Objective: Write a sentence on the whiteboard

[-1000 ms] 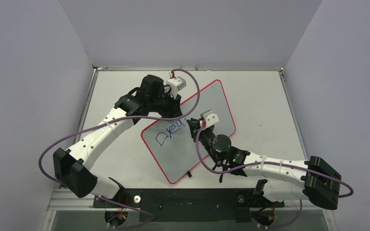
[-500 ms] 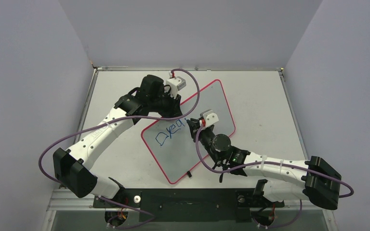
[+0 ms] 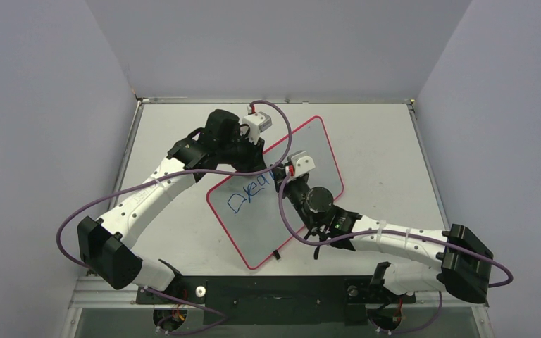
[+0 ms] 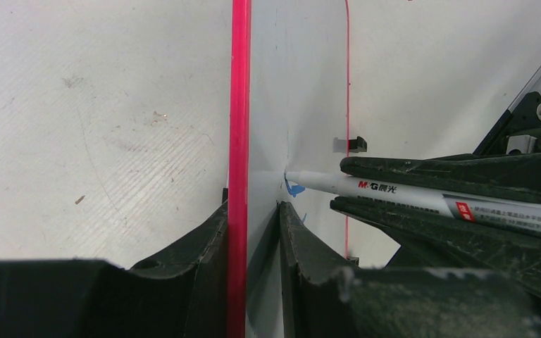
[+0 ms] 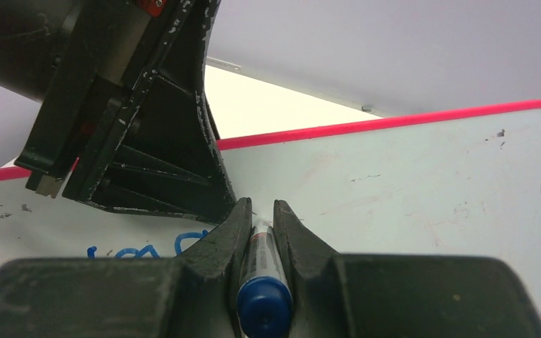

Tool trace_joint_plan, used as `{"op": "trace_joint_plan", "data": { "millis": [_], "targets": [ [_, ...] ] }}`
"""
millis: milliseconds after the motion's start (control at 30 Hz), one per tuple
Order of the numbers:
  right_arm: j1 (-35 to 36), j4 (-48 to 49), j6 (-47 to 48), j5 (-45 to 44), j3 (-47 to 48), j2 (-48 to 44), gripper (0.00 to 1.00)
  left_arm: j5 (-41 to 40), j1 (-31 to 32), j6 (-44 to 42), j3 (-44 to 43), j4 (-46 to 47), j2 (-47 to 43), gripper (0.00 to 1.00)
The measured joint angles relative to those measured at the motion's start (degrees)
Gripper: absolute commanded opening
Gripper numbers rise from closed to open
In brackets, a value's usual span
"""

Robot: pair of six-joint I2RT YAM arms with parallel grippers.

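The whiteboard [image 3: 268, 229] with a red-pink rim lies tilted across the table's middle. One short line of the sentence [image 3: 249, 193], in blue marker, runs across its upper left part. My left gripper [image 3: 259, 160] is shut on the board's far-left edge. In the left wrist view its fingers [image 4: 292, 225] clamp the board beside the red rim [image 4: 239, 105]. My right gripper [image 3: 280, 177] is shut on a white marker [image 5: 262, 246] with a blue end cap. The marker's tip [image 4: 290, 176] touches the board right after the blue scrawl [image 5: 134, 250].
A small black clip [image 3: 276, 255] sits on the whiteboard's near edge. The left arm's wrist [image 5: 134, 127] hangs close above the right gripper. Purple cables loop beside both arms. Grey walls enclose the table on three sides.
My right gripper has shifted a little up and to the left along the board with the marker. The left arm and the whiteboard have stayed where they were.
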State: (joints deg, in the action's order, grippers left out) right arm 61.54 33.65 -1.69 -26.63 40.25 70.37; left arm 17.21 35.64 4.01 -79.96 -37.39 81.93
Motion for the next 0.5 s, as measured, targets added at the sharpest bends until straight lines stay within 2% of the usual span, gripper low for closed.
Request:
{"op": "trace_joint_plan", "data": {
  "millis": [500],
  "targets": [
    [-0.85, -0.52, -1.75, -0.61, -2.86, -1.62, 0.00, -0.13, 0.00, 0.09, 0.00, -0.09, -0.07, 0.00]
  ]
}}
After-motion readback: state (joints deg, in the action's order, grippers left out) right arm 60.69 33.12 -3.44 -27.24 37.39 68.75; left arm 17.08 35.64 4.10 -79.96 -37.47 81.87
